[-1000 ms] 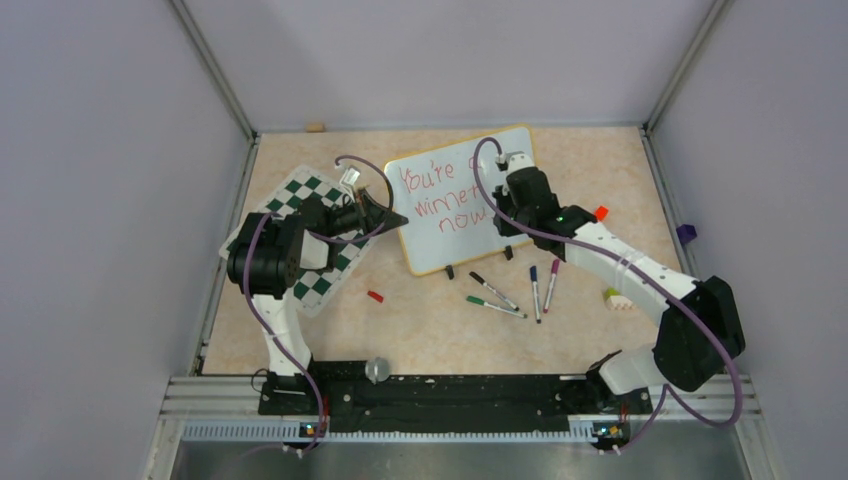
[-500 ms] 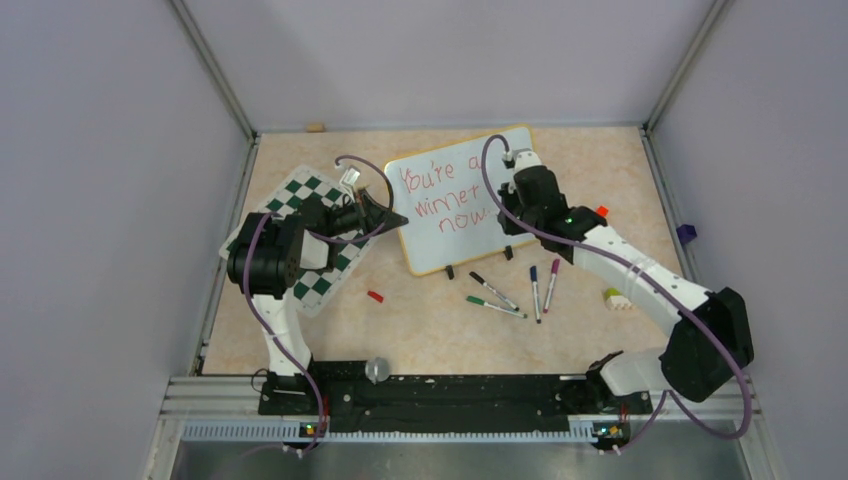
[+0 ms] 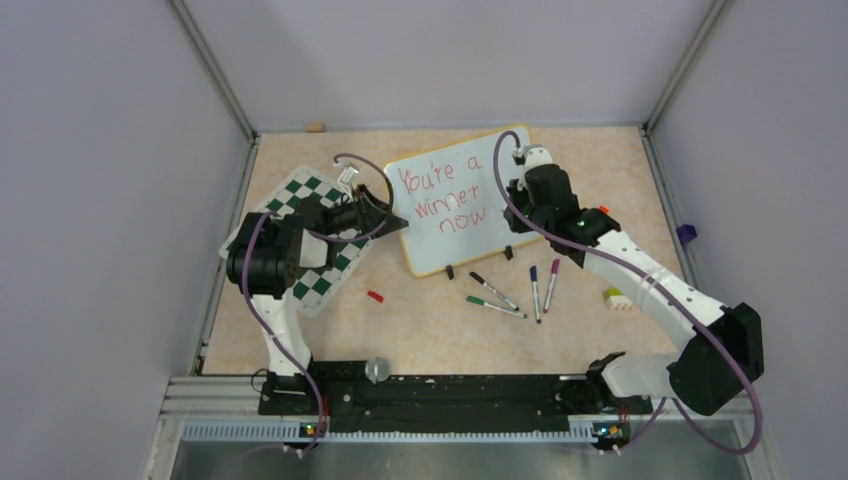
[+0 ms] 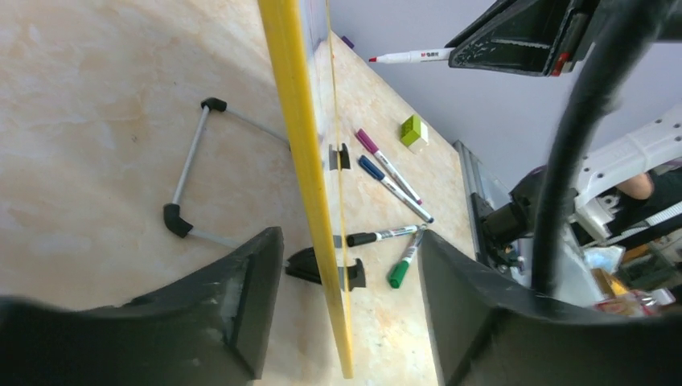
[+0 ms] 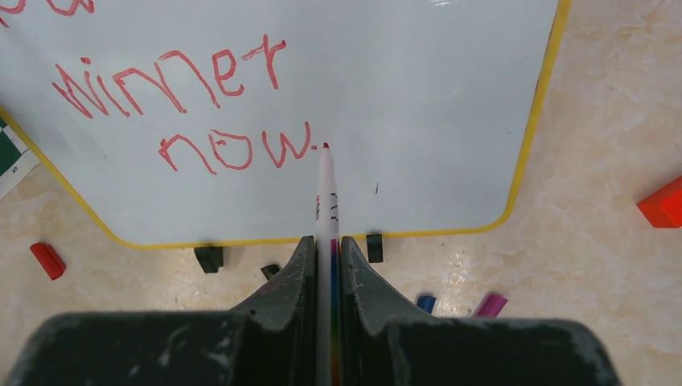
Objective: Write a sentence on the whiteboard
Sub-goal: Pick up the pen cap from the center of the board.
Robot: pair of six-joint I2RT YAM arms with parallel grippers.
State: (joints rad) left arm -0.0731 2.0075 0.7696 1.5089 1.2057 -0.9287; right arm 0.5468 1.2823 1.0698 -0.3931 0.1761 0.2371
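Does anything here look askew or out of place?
The whiteboard sits askew, rotated against the table edges, as does the chess mat. A small red piece lies loose, apart from the markers.

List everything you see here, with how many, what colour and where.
whiteboard: one, white, yellow frame, red writing, table's back middle
chess mat: one, green and white, left of whiteboard
loose markers: four, black, green, blue, purple, table in front of whiteboard
red marker: one, in right hand, tip just off whiteboard
cap: one, red, table in front of chess mat
red block: one, table right of whiteboard
lime block: one, table's right side
left hand: open, astride whiteboard's edge
right hand: shut on red marker
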